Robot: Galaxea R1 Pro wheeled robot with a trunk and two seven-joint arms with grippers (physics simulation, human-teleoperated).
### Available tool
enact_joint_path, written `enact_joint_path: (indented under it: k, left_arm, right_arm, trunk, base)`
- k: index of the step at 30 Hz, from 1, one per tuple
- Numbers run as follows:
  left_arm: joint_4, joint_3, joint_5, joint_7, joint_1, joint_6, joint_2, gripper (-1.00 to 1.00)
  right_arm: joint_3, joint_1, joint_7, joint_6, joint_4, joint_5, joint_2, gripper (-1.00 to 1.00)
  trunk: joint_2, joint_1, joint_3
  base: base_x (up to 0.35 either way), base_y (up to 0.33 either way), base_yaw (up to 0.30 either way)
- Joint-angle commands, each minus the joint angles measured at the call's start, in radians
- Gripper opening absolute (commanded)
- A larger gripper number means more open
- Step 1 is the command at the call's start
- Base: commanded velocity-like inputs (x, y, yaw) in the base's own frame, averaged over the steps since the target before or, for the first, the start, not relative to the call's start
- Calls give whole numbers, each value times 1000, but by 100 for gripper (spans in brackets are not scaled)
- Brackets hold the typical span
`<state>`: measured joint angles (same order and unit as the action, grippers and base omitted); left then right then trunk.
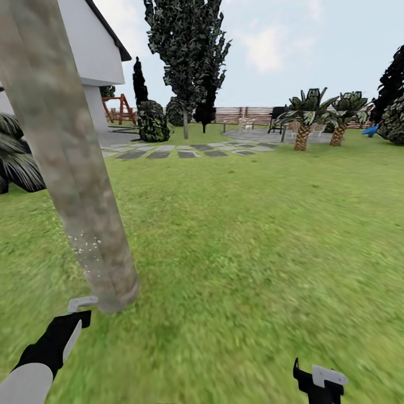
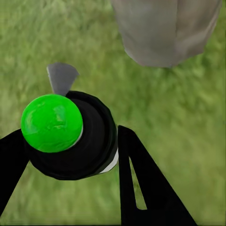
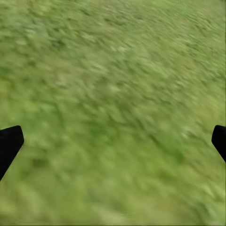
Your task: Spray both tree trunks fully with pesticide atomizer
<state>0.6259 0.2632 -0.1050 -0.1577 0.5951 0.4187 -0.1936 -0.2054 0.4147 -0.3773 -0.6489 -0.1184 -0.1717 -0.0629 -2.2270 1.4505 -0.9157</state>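
Left claw [image 2: 70, 146] grips atomizer [image 2: 70, 136], aimed at tree trunk [image 1: 67, 163].

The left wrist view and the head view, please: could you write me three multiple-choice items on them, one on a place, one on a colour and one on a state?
1. Where is the tree trunk in the head view?
A. at the left, close ahead of the left arm
B. at the far right, by the palms
C. behind the fence

2. What colour is the round top of the atomizer in the left wrist view?
A. red
B. bright green
C. yellow

3. How does the right pincer stand?
A. shut on the atomizer
B. shut on a branch
C. open, with nothing in it

Key: 1 A, as the trunk rises from the grass just beyond the left pincer. 2 B, as a bright green ball caps the dark body between the black fingers. 3 C, as its fingertips sit at opposite edges of the right wrist view with grass between.
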Motion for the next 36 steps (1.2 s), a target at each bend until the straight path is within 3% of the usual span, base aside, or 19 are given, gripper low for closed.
enact_joint_path:
  k: [1, 4, 6, 9, 24, 36]
  left_arm:
    - [1, 4, -3, -2, 0, 0, -2, -100]
    - [-2, 21, -3, 0, 0, -3, 1, -100]
    - [3, 22, -9, -3, 0, -6, 35, -100]
    - [7, 21, -10, -5, 0, -6, 48, -100]
    - [9, 22, -10, -5, 0, -6, 48, -100]
    - [8, 22, -11, -5, 0, -5, 48, -100]
  right_arm:
    - [0, 0, 0, 0, 0, 0, 0, 100]
    - [0, 0, 0, 0, 0, 0, 0, 100]
    - [0, 0, 0, 0, 0, 0, 0, 100]
    - [0, 0, 0, 0, 0, 0, 0, 100]
    - [1, 0, 0, 0, 0, 0, 0, 100]
    - [1, 0, 0, 0, 0, 0, 0, 100]
  trunk:
    - [0, 0, 0]
    - [0, 0, 0]
    - [0, 0, 0]
    - [0, 0, 0]
    - [0, 0, 0]
    - [0, 0, 0]
  base:
    - [1, 0, 268]
    - [0, 0, 89]
    - [0, -67, 14]
    - [0, -226, 2]
    - [197, -160, 4]
    - [231, -185, 256]
